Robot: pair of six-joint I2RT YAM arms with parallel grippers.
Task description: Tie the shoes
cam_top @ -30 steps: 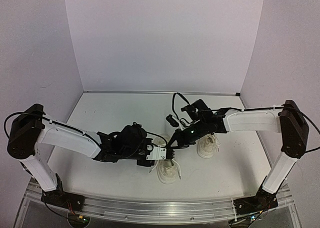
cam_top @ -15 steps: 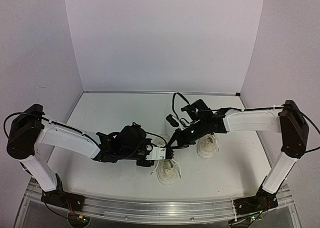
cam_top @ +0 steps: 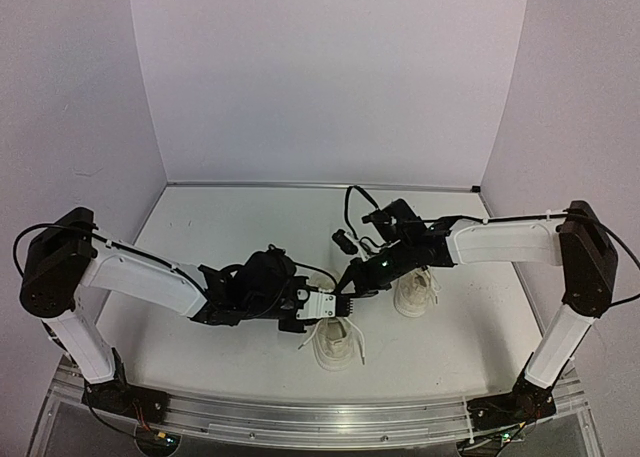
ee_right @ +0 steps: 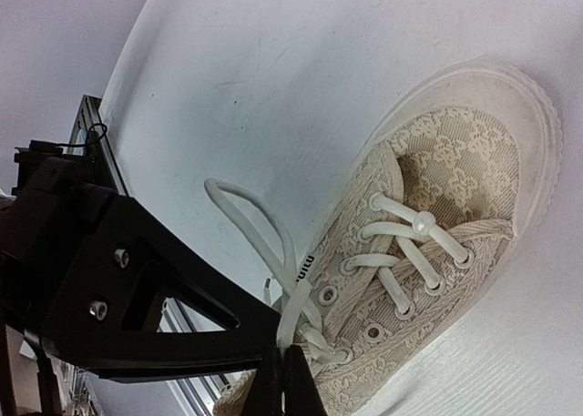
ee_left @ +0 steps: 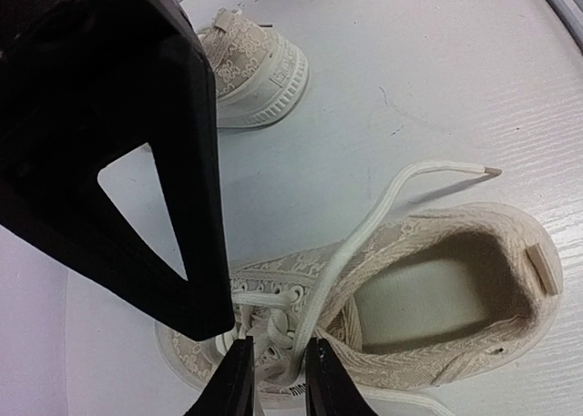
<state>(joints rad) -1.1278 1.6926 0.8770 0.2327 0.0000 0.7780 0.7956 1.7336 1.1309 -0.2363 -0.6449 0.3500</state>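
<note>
Two cream lace-pattern shoes stand mid-table: the near shoe (cam_top: pixel 335 345) and the other shoe (cam_top: pixel 415 295) to its right. My left gripper (cam_top: pixel 322 307) hangs over the near shoe's (ee_left: pixel 437 298) eyelets. Its jaws (ee_left: pixel 278 348) are a little apart, with a white lace (ee_left: pixel 364 234) running loose through the gap and out over the shoe's opening. My right gripper (cam_top: pixel 347 295) meets it from the right. In the right wrist view it (ee_right: pixel 282 354) is shut on a lace strand (ee_right: pixel 301 307) by the top eyelets of the shoe (ee_right: pixel 437 216). A lace loop (ee_right: pixel 264 225) lies on the table.
The second shoe (ee_left: pixel 260 65) sits just beyond the near one. The right gripper's black body (ee_left: pixel 109 161) fills the left of the left wrist view. An aluminium rail (cam_top: pixel 320 417) runs along the table's near edge. Lilac walls close the back and sides.
My left jaws have parted from shut to a narrow gap, releasing their pinch on the lace. The left arm shifted slightly. The right gripper stays put, still shut.
</note>
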